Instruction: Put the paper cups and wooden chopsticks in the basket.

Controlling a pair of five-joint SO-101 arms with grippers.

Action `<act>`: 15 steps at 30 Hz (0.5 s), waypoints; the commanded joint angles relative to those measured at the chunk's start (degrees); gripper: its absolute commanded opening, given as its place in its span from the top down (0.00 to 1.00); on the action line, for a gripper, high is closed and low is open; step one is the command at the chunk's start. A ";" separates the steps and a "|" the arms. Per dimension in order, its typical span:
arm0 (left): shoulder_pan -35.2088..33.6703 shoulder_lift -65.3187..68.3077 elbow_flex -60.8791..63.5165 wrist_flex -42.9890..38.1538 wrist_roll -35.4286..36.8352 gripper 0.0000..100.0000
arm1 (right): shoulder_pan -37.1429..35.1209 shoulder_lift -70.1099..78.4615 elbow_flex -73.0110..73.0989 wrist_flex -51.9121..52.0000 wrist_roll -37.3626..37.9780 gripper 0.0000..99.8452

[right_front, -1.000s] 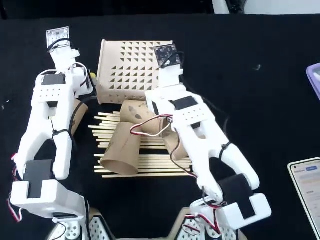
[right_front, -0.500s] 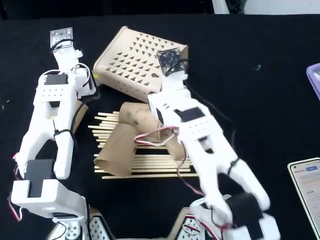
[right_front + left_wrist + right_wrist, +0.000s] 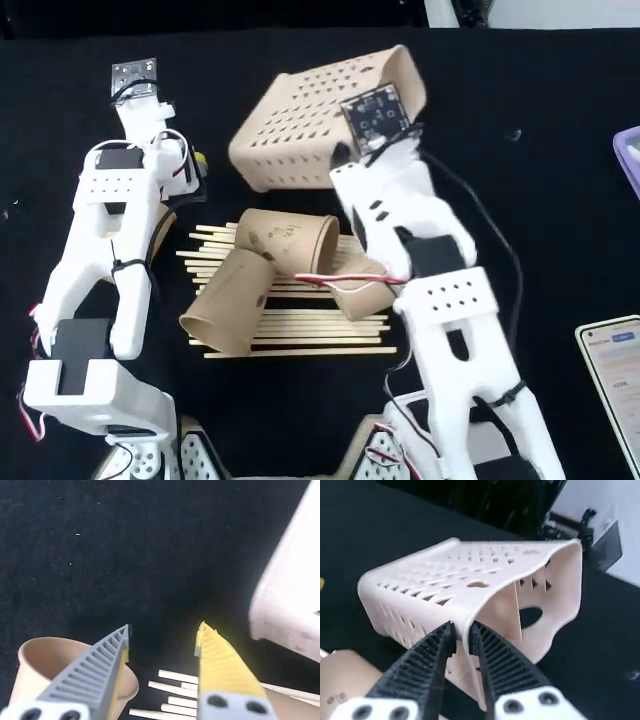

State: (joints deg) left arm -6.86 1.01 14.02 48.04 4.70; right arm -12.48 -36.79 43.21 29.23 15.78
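The chopsticks (image 3: 300, 335) lie in a flat pile on the table (image 3: 520, 220). The basket (image 3: 310, 125) lies on its side just behind the pile. Three paper cups (image 3: 285, 240) lie on their sides on the pile, and a fourth cup (image 3: 45, 662) lies at its left edge. A phone (image 3: 612, 375) lies well to its right.

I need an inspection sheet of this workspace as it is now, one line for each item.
surface: black table.
job's things: basket tipped on its side; paper cups lying on wooden chopsticks, outside it.
clutter: phone and purple object at the right edge.
grippers: left gripper open beside a cup; right gripper shut on the basket's rim.
cables: red and white wires hang over the cups.
surroundings: pale wall behind the table.
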 commanded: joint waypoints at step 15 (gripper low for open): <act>0.31 -1.14 -0.57 3.60 0.44 0.78 | -2.99 10.07 -16.48 6.42 -9.49 0.99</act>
State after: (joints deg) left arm -7.21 1.01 14.02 50.77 4.70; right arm -13.45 -27.56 28.88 38.20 8.92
